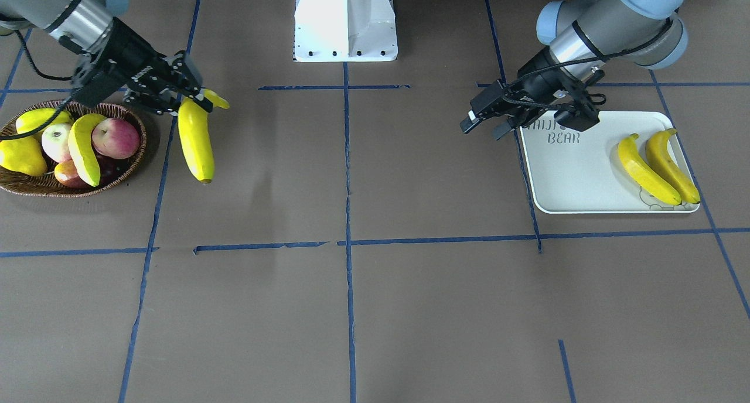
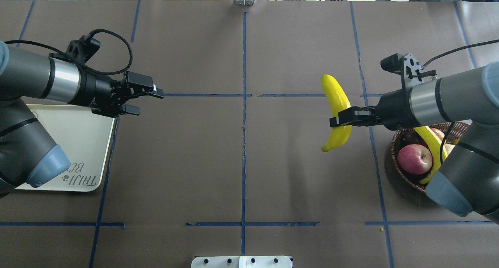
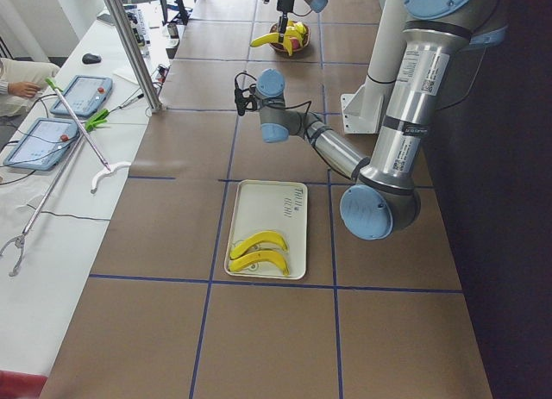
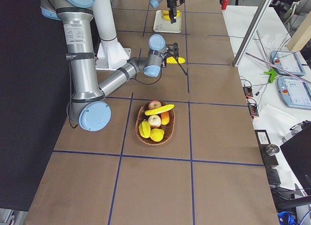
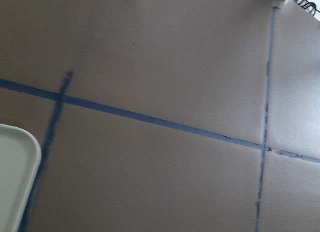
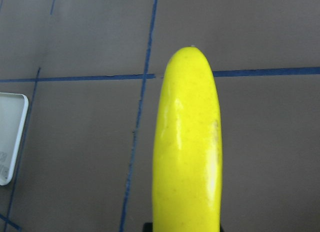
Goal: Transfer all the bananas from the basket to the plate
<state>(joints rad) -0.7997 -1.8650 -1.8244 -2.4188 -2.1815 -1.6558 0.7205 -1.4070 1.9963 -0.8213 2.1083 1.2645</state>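
My right gripper [image 2: 338,120] is shut on a long yellow banana [image 2: 336,104], held in the air just beyond the basket's rim toward the table's middle; this banana [image 6: 187,152] fills the right wrist view. The brown wicker basket [image 1: 35,187] holds another banana [image 1: 82,148] lying across the other fruit. Two bananas [image 1: 644,171] [image 1: 672,166] lie side by side on the off-white plate [image 1: 574,177]. My left gripper [image 2: 148,101] is open and empty, hovering at the plate's inner edge [image 2: 84,143].
Red apples [image 1: 115,138], a pale apple [image 1: 57,142] and plump yellow fruit [image 1: 23,156] share the basket. The white robot pedestal [image 1: 345,22] stands at the table's robot side. Blue tape lines cross the brown table. A person's hand [image 3: 17,87] rests by tablets on a side bench.
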